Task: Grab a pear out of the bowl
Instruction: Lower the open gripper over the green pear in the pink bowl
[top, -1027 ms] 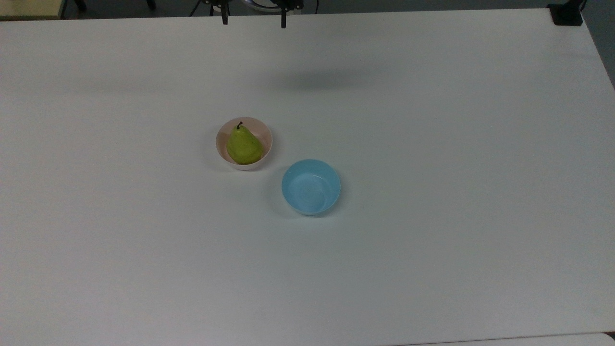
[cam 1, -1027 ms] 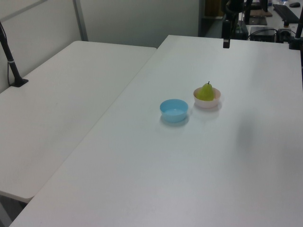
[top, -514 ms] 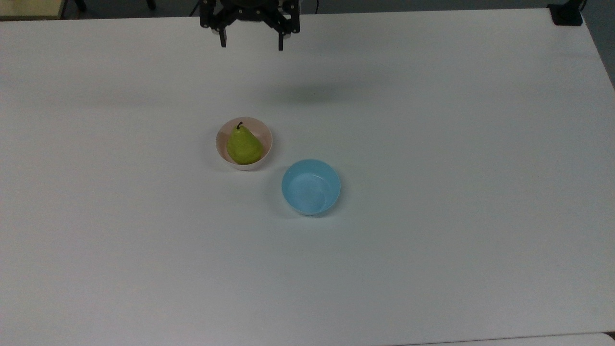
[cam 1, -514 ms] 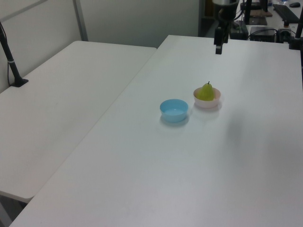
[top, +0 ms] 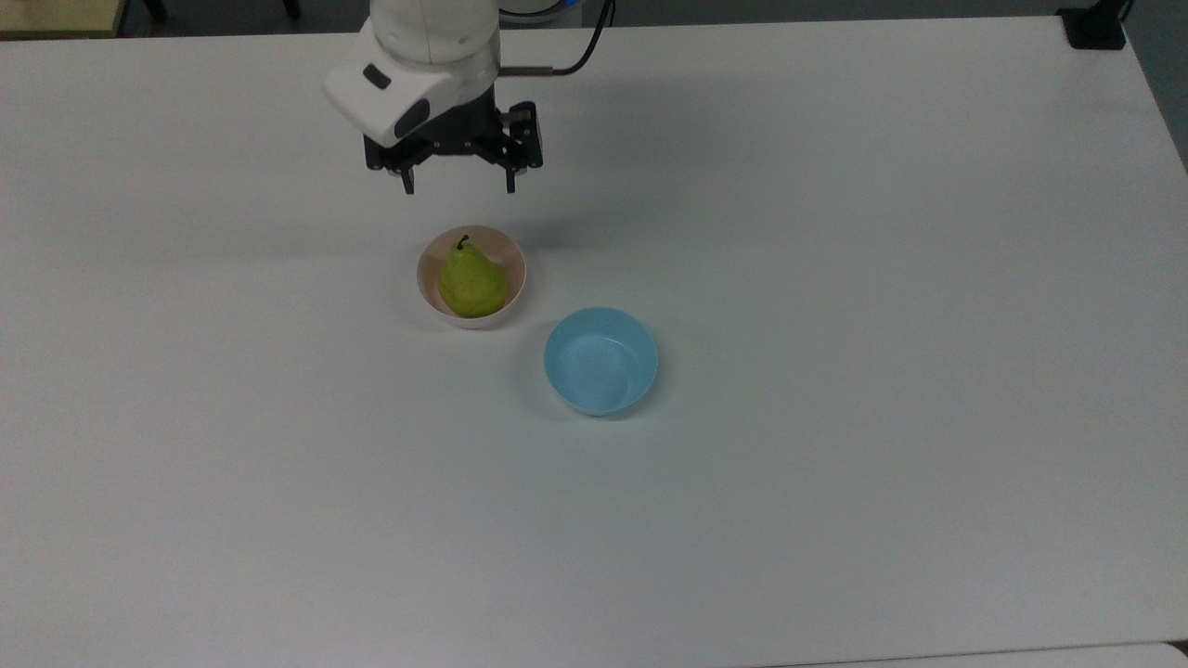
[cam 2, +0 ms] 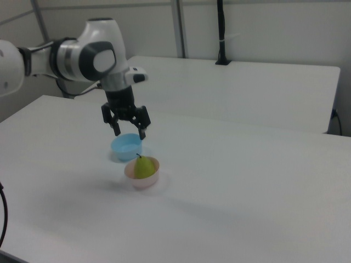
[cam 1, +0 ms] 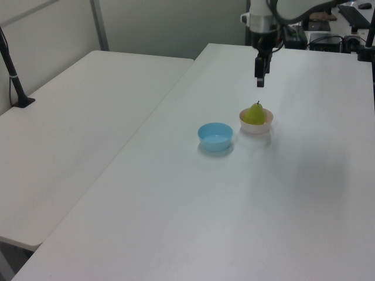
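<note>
White surface carrying two bowls, with the Panda arm above its far part in the top view; end effector pointing down, fingers spread wide and empty, hanging above and apart from the pink bowl; blue bowl empty, just beside the pink one; pear standing in the pink bowl, stem up. Judged progress: approach only; descent over the pear, closing on its body and lifting clear of the bowl are not yet done.
</note>
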`<state>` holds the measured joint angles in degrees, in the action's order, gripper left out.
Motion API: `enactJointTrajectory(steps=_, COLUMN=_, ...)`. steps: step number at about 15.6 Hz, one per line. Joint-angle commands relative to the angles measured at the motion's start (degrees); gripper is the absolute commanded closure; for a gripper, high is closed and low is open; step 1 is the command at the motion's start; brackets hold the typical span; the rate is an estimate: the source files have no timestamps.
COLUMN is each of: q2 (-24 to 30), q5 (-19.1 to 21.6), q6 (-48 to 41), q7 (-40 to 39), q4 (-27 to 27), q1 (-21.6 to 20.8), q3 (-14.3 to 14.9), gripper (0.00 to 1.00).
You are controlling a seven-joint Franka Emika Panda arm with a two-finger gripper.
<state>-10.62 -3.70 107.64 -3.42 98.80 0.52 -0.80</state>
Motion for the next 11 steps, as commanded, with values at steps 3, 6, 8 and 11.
enactJointTrajectory(steps=3, q2=-5.4, q5=-1.5, q6=5.6, q7=-1.5, q4=1.7, q1=0.3, q3=0.3, gripper=0.0)
enactJointTrajectory(steps=6, q2=-7.0, q5=-2.5, q6=8.5, q7=-1.5, q4=3.6, q1=0.1, q3=0.3, gripper=0.0)
enactJointTrajectory(steps=8, q2=-8.5, q5=-2.6, q6=9.6, q7=-1.5, q4=3.7, q1=0.1, q3=0.3, gripper=0.03)
enactJointTrajectory(steps=11, q2=-9.9, q5=-3.4, q6=11.4, q7=-1.4, q4=3.9, q1=0.0, q3=0.3, gripper=0.06)
